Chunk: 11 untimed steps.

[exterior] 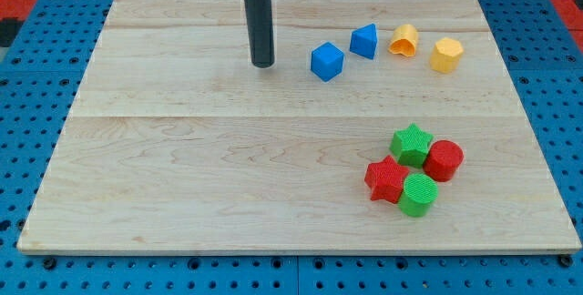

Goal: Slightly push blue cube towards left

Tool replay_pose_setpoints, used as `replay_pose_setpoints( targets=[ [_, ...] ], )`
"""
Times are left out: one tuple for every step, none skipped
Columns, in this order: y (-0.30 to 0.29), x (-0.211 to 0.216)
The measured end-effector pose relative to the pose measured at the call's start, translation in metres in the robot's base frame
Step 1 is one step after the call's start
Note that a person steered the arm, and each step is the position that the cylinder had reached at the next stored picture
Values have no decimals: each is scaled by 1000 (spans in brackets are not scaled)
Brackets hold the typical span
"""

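Note:
The blue cube sits on the wooden board in the upper middle. My tip rests on the board to the cube's left, a short gap away, not touching it. A second blue block, wedge-like, lies just up and right of the cube.
An orange-yellow block and a yellow block lie at the upper right. At the lower right a cluster holds a green star, a red cylinder, a red star and a green cylinder.

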<state>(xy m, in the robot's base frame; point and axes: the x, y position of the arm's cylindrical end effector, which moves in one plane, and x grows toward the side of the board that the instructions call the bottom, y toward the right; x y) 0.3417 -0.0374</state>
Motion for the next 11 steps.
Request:
replay_pose_setpoints(
  targets=[
    [24, 1],
    [64, 6],
    [104, 25],
    [98, 52],
    [140, 77],
    [199, 65],
    [217, 52],
    [221, 52],
    [219, 33],
    [197, 22],
    [184, 18]
  ],
)
